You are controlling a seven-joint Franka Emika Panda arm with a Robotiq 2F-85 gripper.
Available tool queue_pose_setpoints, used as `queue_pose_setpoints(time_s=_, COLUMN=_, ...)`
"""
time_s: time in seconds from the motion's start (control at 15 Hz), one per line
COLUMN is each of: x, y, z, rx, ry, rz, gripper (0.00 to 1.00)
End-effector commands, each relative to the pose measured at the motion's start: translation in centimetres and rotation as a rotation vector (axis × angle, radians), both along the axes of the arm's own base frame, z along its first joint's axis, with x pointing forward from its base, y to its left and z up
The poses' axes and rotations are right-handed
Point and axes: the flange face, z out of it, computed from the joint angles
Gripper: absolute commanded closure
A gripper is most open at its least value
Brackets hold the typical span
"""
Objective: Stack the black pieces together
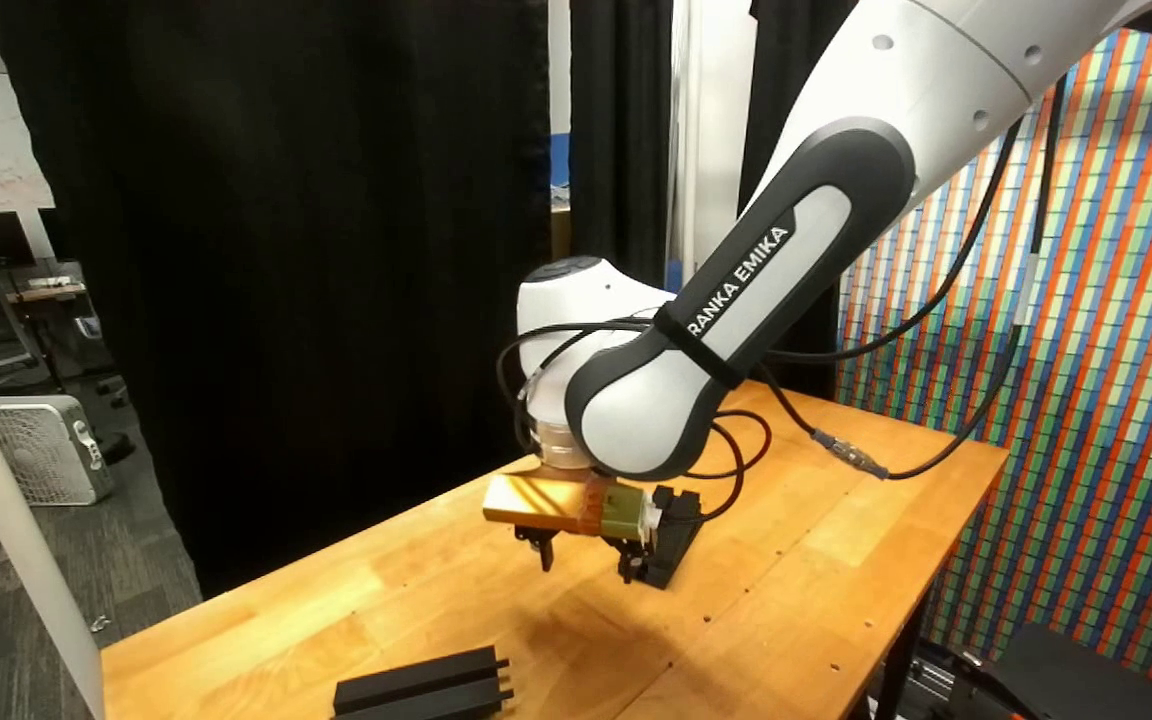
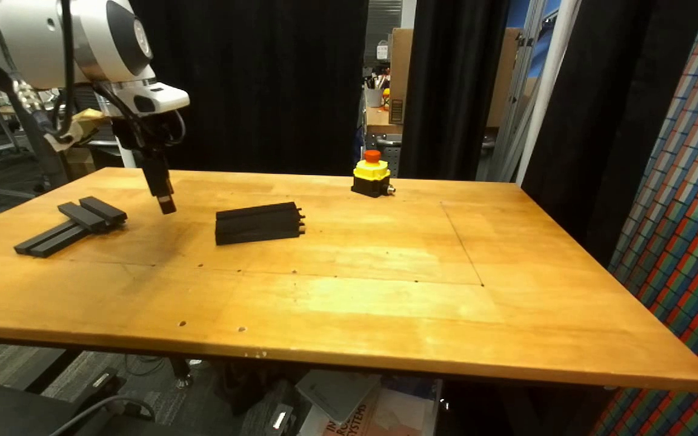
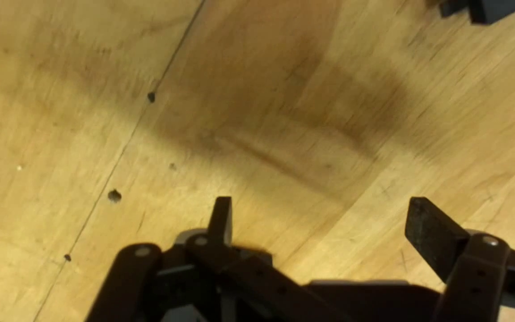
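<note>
The fingers are being held wide apart above the counter, with only its bare top being framed between them in the wrist view. They are being carried by a white arm above, and a shadow is being cast on the counter below them. In an exterior view, to the picture's left of the fingers, two long black bars are being shown flat on the counter, side by side, and their ends nearer the fingers are being overlapped in the view by shorter black blocks; whether those blocks are being borne by the bars cannot be told. To the picture's right of the fingers, pegged black pieces are being carried by the counter side by side, the pegs being seen at the end farther from the fingers. Ahead of the fingers in the wrist view, the corner of a black piece is being cut off by the frame. Farther from the fingers, past the pegged black pieces, a yellow box with a red button is being supported near the counter's back edge.
</note>
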Motion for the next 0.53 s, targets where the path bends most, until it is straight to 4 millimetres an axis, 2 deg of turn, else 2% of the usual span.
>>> queue_pose_setpoints(time_s=0.0, x=0.3, y=3.5, z=1.1, rx=0.061, ry=0.008, rz=-0.069, gripper=0.00)
queue_pose_setpoints(time_s=0.27, x=1.3, y=6.6, z=1.0, rx=0.137, ry=0.018, rz=-0.250, gripper=0.00)
queue_pose_setpoints(time_s=0.47, x=2.1, y=8.5, z=-0.1, rx=0.159, ry=0.023, rz=-0.405, gripper=0.00)
